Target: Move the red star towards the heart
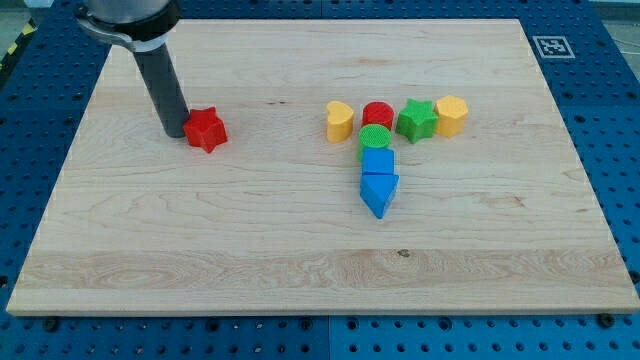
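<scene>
On the view's left, upper part of the wooden board [200, 250], my tip [174, 133] sits down on the surface, touching or just about touching the left edge of the red star [206, 129]; can't resolve a gap. Tool is a bare rod, nothing held, just pressed up beside the star's left side. Red star lies immediately right of the tip, well apart from everything else. Moving right, the cluster near the board's centre: yellow heart [339, 120] is its leftmost piece, at about the same height in the view as the star, with open board between them. Just right of the heart, red cylinder [377, 114], then green star [416, 119] touching or nearly touching it, then yellow hexagon block [451, 115] at the row's right end. Below the red cylinder, a column runs toward the view's bottom: green cylinder [375, 138], blue cube [377, 161] against it, then blue triangular block [378, 192], pointing down. Blue pegboard table [620, 130] surrounds the board.
</scene>
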Tool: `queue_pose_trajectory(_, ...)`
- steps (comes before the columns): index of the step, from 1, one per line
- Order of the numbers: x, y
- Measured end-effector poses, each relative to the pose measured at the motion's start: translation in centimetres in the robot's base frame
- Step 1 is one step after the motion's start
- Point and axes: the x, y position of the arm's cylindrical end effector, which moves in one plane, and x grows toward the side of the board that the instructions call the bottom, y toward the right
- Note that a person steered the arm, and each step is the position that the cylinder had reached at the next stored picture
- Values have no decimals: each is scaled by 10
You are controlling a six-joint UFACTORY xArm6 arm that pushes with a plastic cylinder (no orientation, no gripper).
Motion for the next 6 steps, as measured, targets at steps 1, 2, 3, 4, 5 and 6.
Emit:
queue_pose_trajectory(1, 0, -8)
queue_pose_trajectory(2, 0, -20)
queue_pose_trajectory(3, 18, -2)
queue_pose_trajectory(4, 19, 24)
queue_pose_trajectory(5, 14, 32)
queue_pose_trajectory(6, 14, 36)
